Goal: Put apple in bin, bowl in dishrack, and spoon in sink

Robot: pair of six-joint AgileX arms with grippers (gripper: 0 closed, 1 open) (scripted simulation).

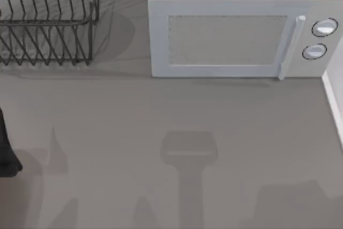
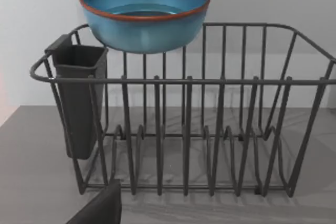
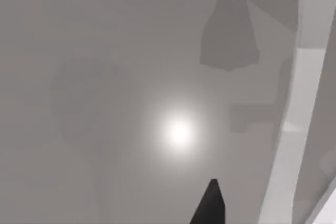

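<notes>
The glossy blue bowl, reddish-rimmed, sat upright atop the dishrack, apart from the left end effector. The effector's opening couldn't be told.

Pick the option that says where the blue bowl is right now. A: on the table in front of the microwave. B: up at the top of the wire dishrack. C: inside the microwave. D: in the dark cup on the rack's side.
B: in the left wrist view the bowl sits up at the dishrack's top rail, upright.
</notes>
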